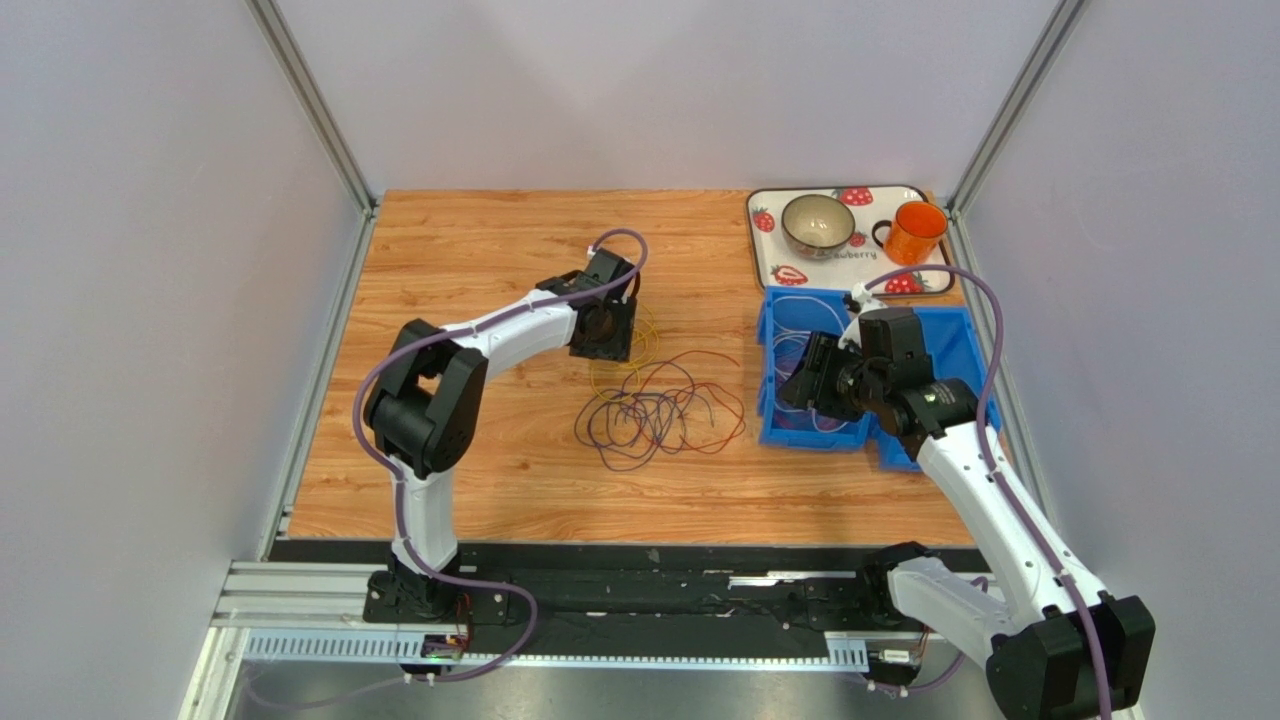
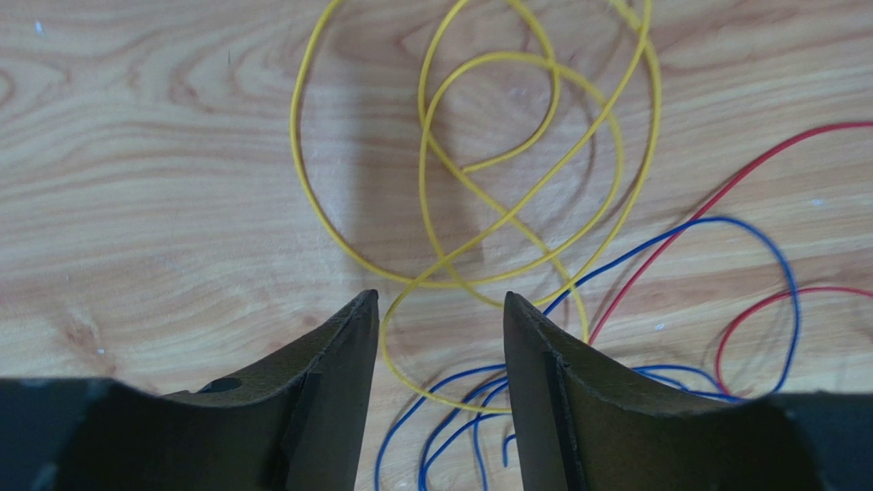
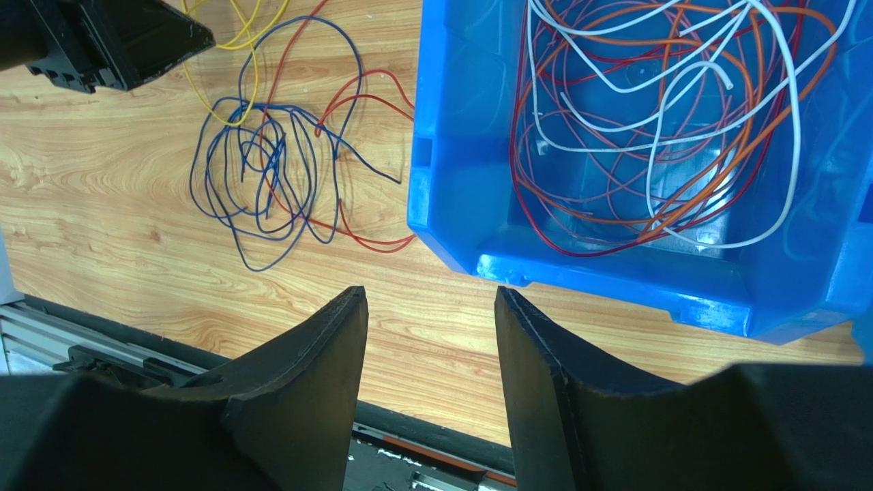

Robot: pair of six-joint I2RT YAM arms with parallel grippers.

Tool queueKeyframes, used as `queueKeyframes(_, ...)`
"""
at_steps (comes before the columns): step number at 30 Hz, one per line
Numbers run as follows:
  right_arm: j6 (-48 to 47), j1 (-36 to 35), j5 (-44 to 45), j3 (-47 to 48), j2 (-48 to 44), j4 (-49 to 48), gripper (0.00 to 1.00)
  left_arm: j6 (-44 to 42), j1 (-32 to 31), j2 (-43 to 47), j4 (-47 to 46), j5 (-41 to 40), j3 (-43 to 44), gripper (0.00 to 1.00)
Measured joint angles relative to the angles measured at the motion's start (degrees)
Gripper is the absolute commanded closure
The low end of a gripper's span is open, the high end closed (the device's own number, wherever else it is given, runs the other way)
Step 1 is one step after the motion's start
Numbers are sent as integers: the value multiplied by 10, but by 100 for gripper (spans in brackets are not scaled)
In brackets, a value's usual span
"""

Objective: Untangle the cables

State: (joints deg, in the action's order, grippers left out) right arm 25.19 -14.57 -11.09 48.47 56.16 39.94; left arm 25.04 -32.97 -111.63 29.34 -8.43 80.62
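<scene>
A loose tangle of blue and red cables lies mid-table, with yellow cable loops at its far side. My left gripper hangs over the yellow loops. In the left wrist view it is open, with a yellow cable running on the wood under the gap, next to blue cable and red cable. My right gripper is open and empty by the blue bin, which holds white and orange-red cables. The tangle also shows in the right wrist view.
A strawberry tray at the far right holds a bowl and an orange mug. The blue bin's left wall faces the tangle, with a second blue bin beside it. A black rail runs along the near edge.
</scene>
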Motion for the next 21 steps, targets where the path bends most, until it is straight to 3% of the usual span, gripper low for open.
queueKeyframes(8,0,0,-6,-7,0,-3,47,-13,9,31,-4,-4,-54,43)
queueKeyframes(21,0,0,-10,-7,6,-4,48,-28,19,31,-18,7,-51,57)
